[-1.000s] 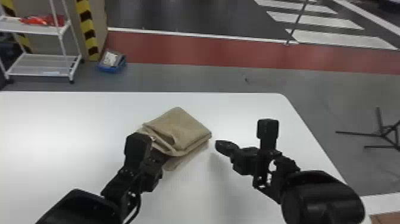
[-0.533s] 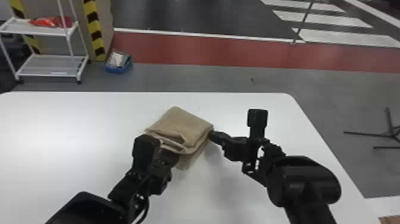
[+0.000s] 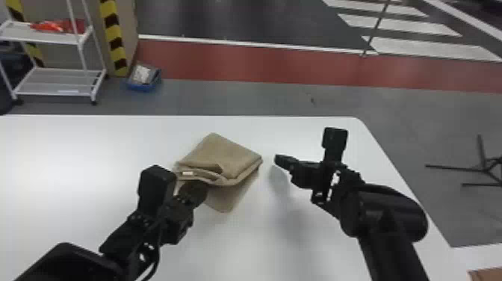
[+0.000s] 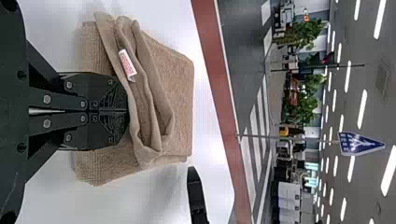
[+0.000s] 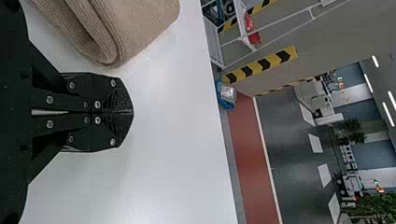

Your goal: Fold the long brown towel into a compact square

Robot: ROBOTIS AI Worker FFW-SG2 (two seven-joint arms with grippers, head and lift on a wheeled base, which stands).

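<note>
A brown towel [image 3: 231, 153] lies folded into a thick, uneven packet on a white bench [image 3: 74, 149], between the robot's two tools. A lower layer juts out on its near side, and a rumpled upper lip bears a white label [image 4: 127, 65]. The left tool [image 4: 127, 112] is closed, its tips at that lip, over the lower layer. The right tool [image 5: 132, 112] is also closed, just right of the towel and apart from it. The step seems to be squaring up the packet: it would go best with the tips low, easing the lip over the jutting layer in a light, even push while the right tool braces the right side. Pressing hard could skid the packet or bunch the layers. Counted: one towel, one label, two tools, one bench; beyond, one white rack [image 3: 56, 36] and one blue box [image 3: 143, 87] far left, one black stand [image 3: 482, 169] at right.
</note>
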